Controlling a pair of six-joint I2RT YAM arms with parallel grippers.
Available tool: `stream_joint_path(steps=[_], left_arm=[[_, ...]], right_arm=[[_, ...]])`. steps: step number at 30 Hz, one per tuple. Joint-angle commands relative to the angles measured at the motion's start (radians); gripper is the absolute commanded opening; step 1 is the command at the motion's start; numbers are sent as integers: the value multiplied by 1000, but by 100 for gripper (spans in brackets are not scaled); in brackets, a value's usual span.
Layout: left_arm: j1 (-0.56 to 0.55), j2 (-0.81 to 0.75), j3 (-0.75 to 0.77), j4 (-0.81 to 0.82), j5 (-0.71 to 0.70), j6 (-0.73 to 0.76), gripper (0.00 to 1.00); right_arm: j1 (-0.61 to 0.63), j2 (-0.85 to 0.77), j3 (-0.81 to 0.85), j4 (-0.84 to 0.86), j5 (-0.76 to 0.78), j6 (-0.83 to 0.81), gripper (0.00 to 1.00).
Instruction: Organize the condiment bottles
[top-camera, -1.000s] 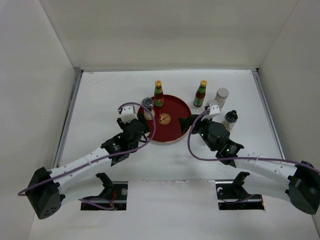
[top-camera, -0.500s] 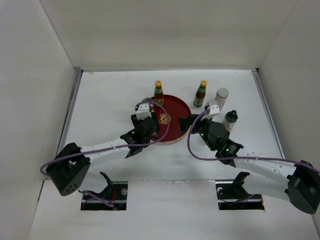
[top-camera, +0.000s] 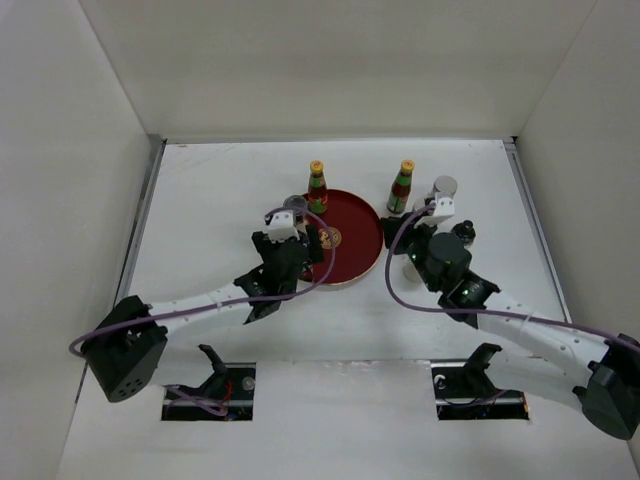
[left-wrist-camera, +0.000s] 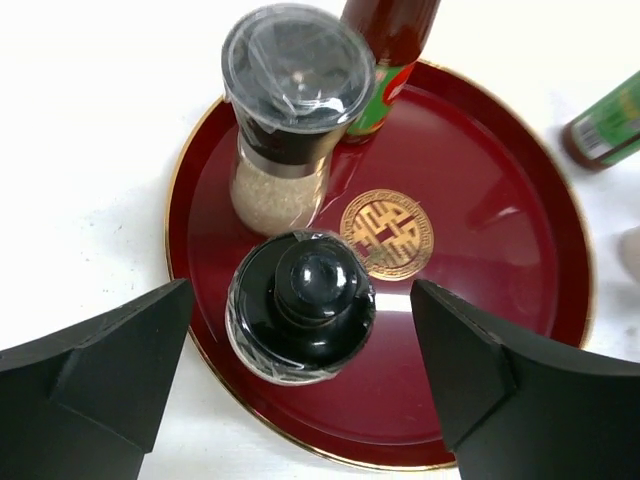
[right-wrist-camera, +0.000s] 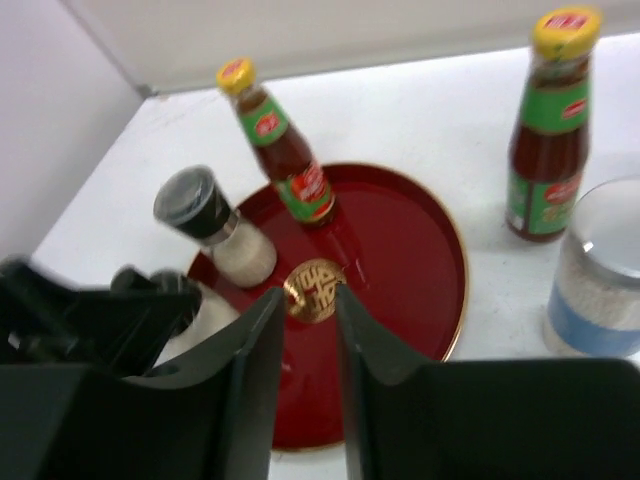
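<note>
Both sauce bottles wear green labels with a red logo, the writing too blurred to read. One bottle (right-wrist-camera: 290, 150) stands on the red tray (left-wrist-camera: 500, 250), the other bottle (right-wrist-camera: 548, 140) on the tabletop (top-camera: 220, 200) beside it. The left jaws gape wide around a black-topped shaker (left-wrist-camera: 300, 305) on the tray, not touching. The right jaws are almost closed, empty.
</note>
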Motion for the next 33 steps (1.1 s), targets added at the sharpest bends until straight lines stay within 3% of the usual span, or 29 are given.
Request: stream_joint_path(steps=[1, 6, 8, 10, 13, 15, 19, 26, 33], left_arm=[[-23, -116, -36, 90, -18, 16, 94], [-38, -350, -148, 187, -8, 57, 95], [-37, -464, -196, 213, 11, 88, 86], [-46, -570, -251, 221, 28, 79, 70], [-77, -732, -338, 199, 35, 48, 41], [-118, -882, -413, 172, 27, 7, 35], [-161, -1049, -492, 80, 7, 7, 34], [-143, -943, -486, 92, 42, -41, 42], [-144, -971, -513, 110, 35, -50, 47]], right_arm=[[-42, -7, 153, -120, 54, -9, 28], [-153, 104, 372, -334, 100, -38, 27], [-199, 176, 454, -397, 97, -53, 30], [-233, 249, 530, -453, 100, -68, 39], [-271, 352, 616, -497, 108, -93, 61], [-291, 414, 661, -515, 108, -99, 73], [-316, 519, 742, -538, 99, -119, 79], [-326, 662, 857, -523, 106, -131, 76], [-365, 745, 896, -509, 102, -122, 72]])
